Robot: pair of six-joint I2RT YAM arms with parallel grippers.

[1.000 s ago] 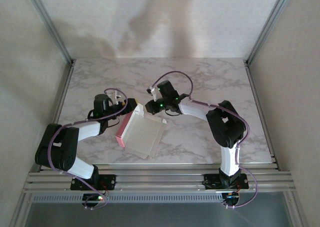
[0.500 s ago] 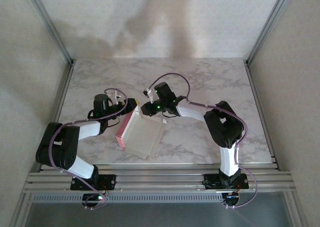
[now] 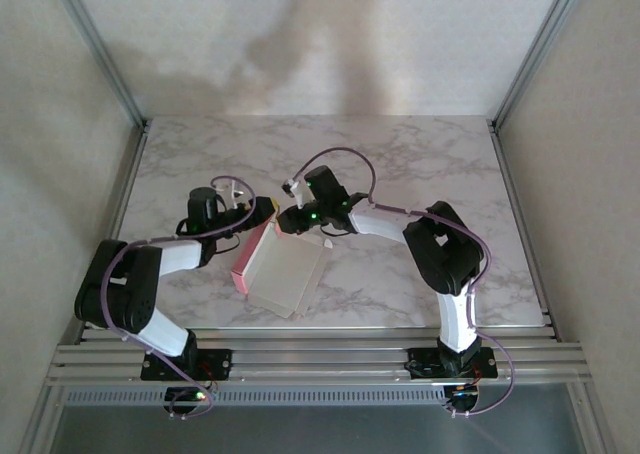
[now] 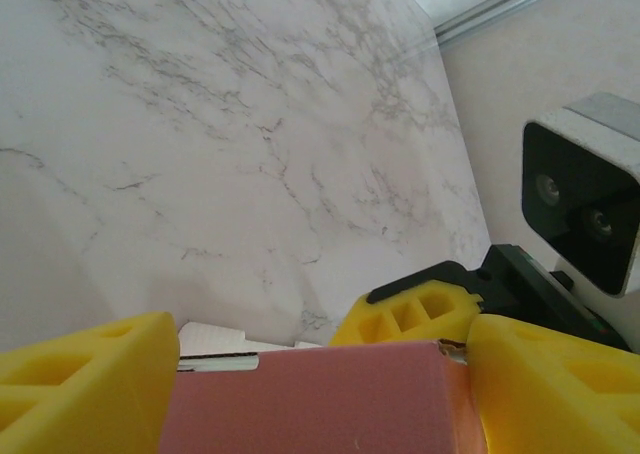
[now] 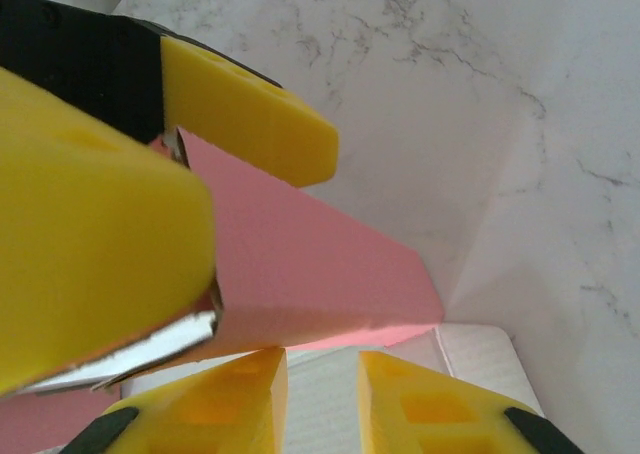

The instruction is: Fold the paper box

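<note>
The paper box (image 3: 285, 274) is lying low and centre in the overhead frame on the white, grey-veined marble counter (image 3: 420, 164), between the two arms. It is showing a broad, flat white face, roughly square, with a narrow pink panel (image 4: 310, 399) standing up along its left edge. The card is looking thin and matte, with crisp straight creases.

The left fingers (image 4: 80, 374), chunky yellow blocks with moulded hollows, are standing wide apart across the bottom of the left wrist frame. The pink panel is filling the whole gap between them and meeting both inner faces, so they are clamping the box across that panel. A sliver of white flap (image 4: 215, 339) with a notched edge is peeking out above the panel's upper left corner.

The right fingers (image 5: 215, 404), the same yellow, are sitting at the bottom of the right wrist frame, parted by only a narrow slot and pinching nothing. Finely ribbed white card is showing through the slot beyond them; whether they are touching it I cannot tell. Above them the smooth pink panel is running diagonally from upper left to centre right. In the left wrist frame, one right finger is poking in just beside the panel's right corner, below a black-and-white wrist camera (image 4: 585, 214).
</note>
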